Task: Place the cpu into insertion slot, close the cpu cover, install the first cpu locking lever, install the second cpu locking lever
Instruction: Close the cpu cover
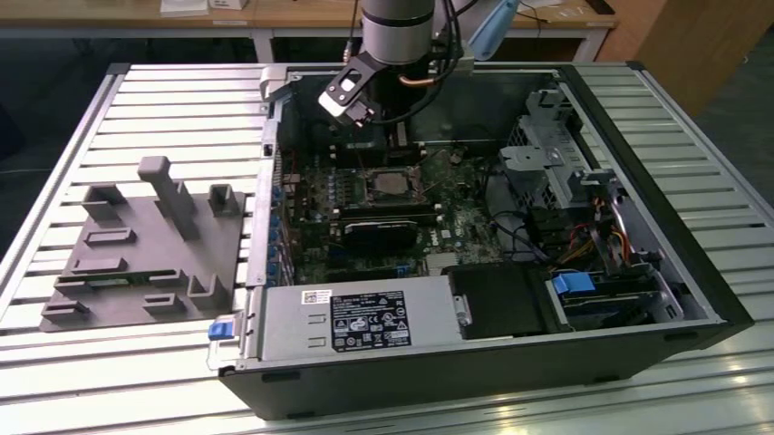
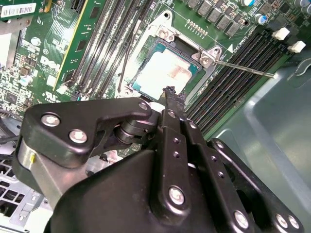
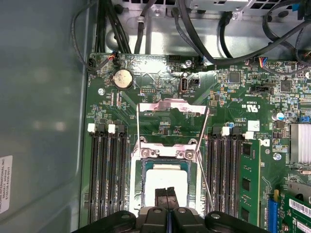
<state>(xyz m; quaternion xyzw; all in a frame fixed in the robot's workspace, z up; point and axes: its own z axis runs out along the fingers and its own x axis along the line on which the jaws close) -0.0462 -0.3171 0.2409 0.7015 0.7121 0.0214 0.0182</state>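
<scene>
The cpu (image 3: 165,180) (image 2: 164,73) lies in the insertion slot (image 3: 137,194) (image 1: 387,184), its pale silver top showing. On the far side of the socket the cpu cover (image 3: 171,106) stands open on its hinge. Two thin wire locking levers (image 3: 203,145) (image 2: 243,68) stick out unlatched, one on each side of the socket. In both wrist views my gripper (image 3: 166,195) (image 2: 170,93) hovers just above the near edge of the cpu, shut, with its fingertips pressed together and nothing between them. In the exterior view the gripper (image 1: 387,127) hangs inside the case above the socket.
Long black memory slots (image 3: 104,174) flank the socket, and one green memory module (image 3: 249,179) stands in the slots on one side. Black cables (image 3: 204,43) run along the case wall. A power supply (image 1: 351,322), a drive cage (image 1: 568,168) and a grey fixture tray (image 1: 145,245) surround the board.
</scene>
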